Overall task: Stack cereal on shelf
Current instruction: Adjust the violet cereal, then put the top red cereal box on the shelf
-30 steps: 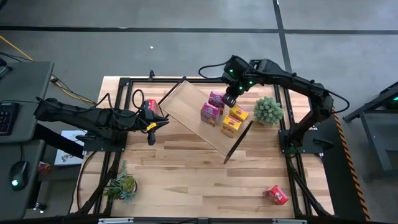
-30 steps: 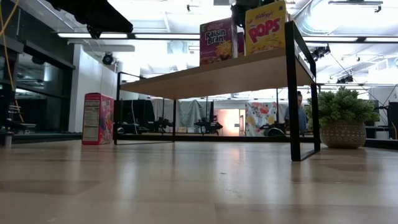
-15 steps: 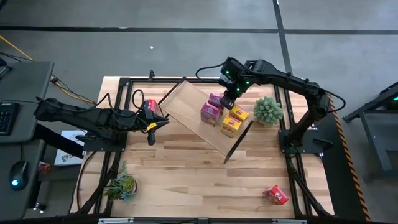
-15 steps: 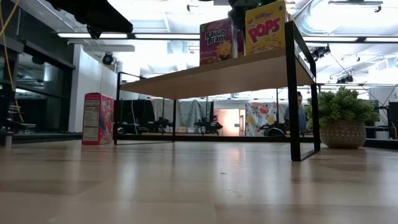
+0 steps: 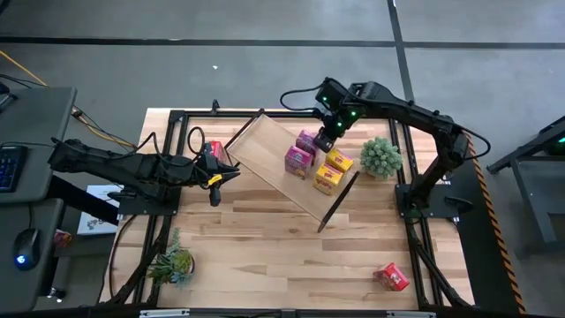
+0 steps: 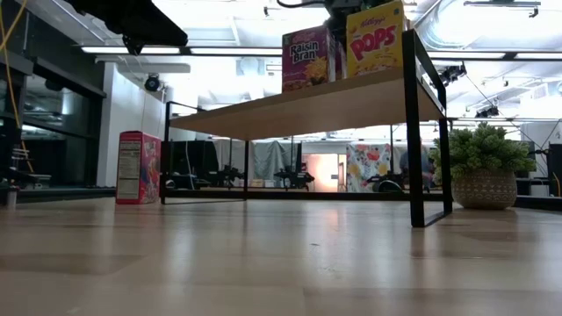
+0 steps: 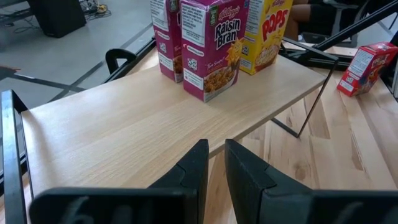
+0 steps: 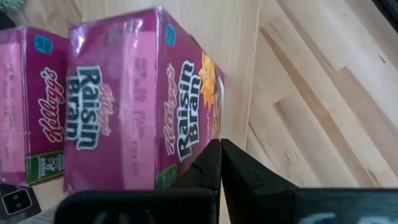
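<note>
High view: the shelf (image 5: 282,163) lies diagonally at upper centre of the surface (image 5: 265,256), carrying four cereal boxes: two magenta (image 5: 298,159) and two yellow (image 5: 327,178). Two boxes remain off it: a red one (image 5: 391,276) at lower right and another (image 5: 214,148) just beyond the shelf's left end. The right pincer (image 5: 323,140), fully closed and empty, hovers at the rear magenta box; the left pincer (image 5: 231,171), nearly closed and empty, waits at centre left.
</note>
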`<action>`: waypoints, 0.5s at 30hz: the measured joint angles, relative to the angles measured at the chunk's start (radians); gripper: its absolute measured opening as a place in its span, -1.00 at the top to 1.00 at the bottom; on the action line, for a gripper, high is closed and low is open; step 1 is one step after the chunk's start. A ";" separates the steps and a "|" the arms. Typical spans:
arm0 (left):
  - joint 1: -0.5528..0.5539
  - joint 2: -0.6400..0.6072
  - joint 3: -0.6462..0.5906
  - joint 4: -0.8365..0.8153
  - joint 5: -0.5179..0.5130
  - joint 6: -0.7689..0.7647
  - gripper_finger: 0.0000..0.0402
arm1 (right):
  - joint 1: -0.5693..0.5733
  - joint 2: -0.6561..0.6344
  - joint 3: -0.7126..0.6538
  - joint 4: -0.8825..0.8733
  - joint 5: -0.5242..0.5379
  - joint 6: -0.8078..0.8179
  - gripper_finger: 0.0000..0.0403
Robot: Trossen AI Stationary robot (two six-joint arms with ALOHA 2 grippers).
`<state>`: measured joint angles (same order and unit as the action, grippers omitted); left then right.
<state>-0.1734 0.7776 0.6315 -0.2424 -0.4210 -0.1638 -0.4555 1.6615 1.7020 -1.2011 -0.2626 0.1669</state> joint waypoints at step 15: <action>0.000 0.000 0.000 0.017 -0.001 0.072 0.77 | -0.057 -0.048 0.000 -0.023 0.107 -0.055 1.00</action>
<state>-0.1734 0.7776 0.6315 -0.2256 -0.4215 -0.0922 -0.5121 1.6137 1.7020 -1.2239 -0.1556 0.1116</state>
